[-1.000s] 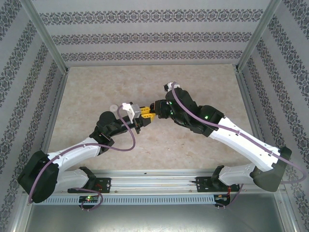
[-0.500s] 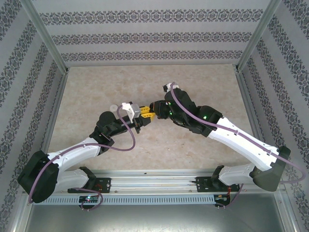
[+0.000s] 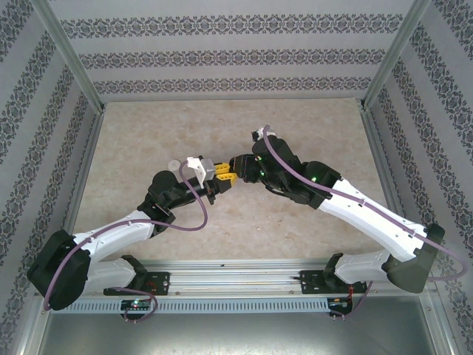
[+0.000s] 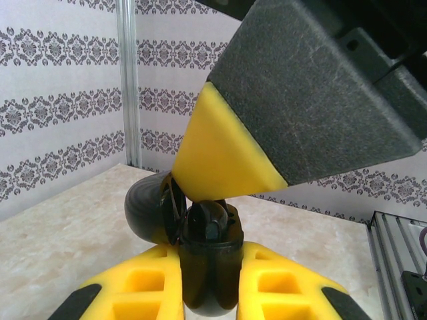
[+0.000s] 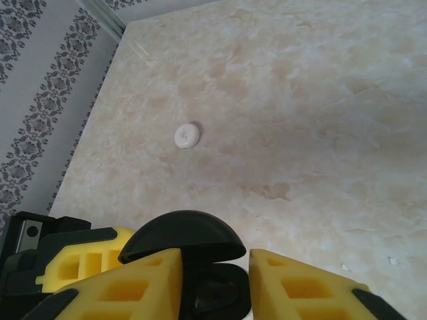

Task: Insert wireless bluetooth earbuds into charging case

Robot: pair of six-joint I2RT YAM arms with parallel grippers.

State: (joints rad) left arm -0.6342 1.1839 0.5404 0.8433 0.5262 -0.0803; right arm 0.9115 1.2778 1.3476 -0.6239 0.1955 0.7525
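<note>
In the left wrist view my left gripper (image 4: 210, 252) is shut on a black charging case (image 4: 210, 283), held upright with its lid (image 4: 148, 210) swung open to the left. A black earbud (image 4: 212, 225) sits in the top of the case. One of my right gripper's yellow fingertips (image 4: 223, 160) rests just above that earbud. In the right wrist view my right gripper (image 5: 215, 259) stands open, its fingers straddling the open case (image 5: 217, 297) under the raised lid (image 5: 183, 235). From above, both grippers (image 3: 222, 176) (image 3: 236, 167) meet over the table's middle.
A small white round case (image 5: 187, 136) lies on the marble table (image 5: 320, 100) beyond the grippers, toward the left wall; it also shows by the left arm (image 3: 174, 164). Patterned walls and metal posts (image 4: 125, 80) ring the table.
Hardly anything: the right wrist has crept slightly, and both grippers stay together at the case.
</note>
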